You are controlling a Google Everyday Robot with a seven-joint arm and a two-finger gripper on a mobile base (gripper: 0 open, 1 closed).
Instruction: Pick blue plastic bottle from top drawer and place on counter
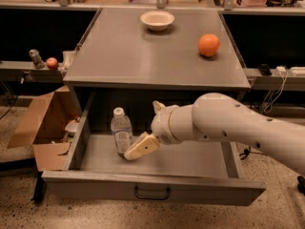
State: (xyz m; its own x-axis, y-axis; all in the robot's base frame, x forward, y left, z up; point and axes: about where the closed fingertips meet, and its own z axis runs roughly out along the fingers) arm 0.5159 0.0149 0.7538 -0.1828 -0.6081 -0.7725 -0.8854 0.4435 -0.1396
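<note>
Single camera view. Camera high, in front of cabinet, looks down and forward at slant. Gripper [141, 147] sits little left of frame centre, in lower half, inside open top drawer [152, 186]. Arm enters from right edge and looks large, so it is near camera. Drawer front lies below jaws, close to bottom edge. Counter [143, 56] lies beyond jaws and fills upper middle. Medium range: whole cabinet width in frame.

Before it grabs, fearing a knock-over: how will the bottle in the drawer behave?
The blue plastic bottle stands upright and narrow, so a nudge would probably tip it. Its clear walls likely flex. The gripper sits by its base in the top drawer.
</note>
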